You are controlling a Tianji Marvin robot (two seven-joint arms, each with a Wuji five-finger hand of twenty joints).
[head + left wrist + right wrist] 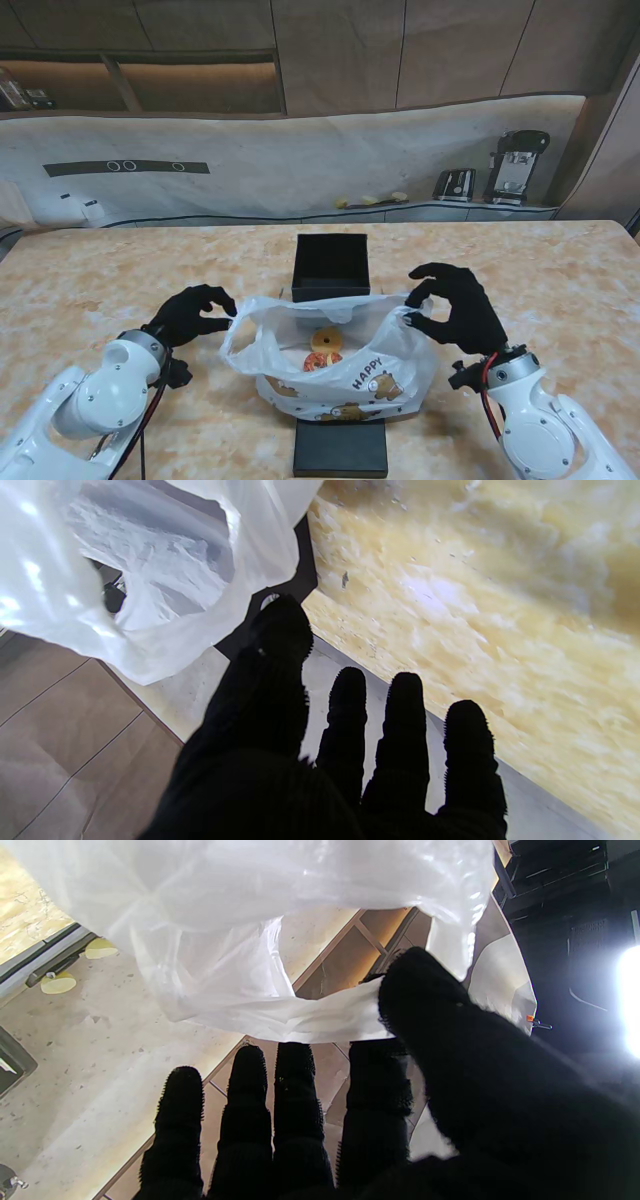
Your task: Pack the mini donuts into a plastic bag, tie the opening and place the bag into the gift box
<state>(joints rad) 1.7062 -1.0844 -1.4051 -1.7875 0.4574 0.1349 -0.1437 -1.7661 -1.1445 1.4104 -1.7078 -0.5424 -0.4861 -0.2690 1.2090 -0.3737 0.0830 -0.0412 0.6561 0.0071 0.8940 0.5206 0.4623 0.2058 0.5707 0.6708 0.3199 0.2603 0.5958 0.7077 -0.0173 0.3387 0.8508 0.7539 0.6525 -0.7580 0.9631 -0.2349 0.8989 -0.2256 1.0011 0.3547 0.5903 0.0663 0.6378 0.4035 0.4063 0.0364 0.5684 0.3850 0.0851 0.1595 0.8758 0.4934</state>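
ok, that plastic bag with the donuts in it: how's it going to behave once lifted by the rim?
Likely floppy: the plastic bag is thin, creased film, sagging between left hand and right hand. Probably bottom-heavy, with donuts pooled low. The glossy film may slip from a pinch.

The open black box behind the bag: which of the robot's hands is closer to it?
Roughly equal; perhaps the left. The left hand sits left of the black box, nearer to me; the right hand sits right of it. Only the right hand pinches the bag.

Marble table [100,270]: bag [340,370], black box [331,266] (lid [340,450], seemingly).
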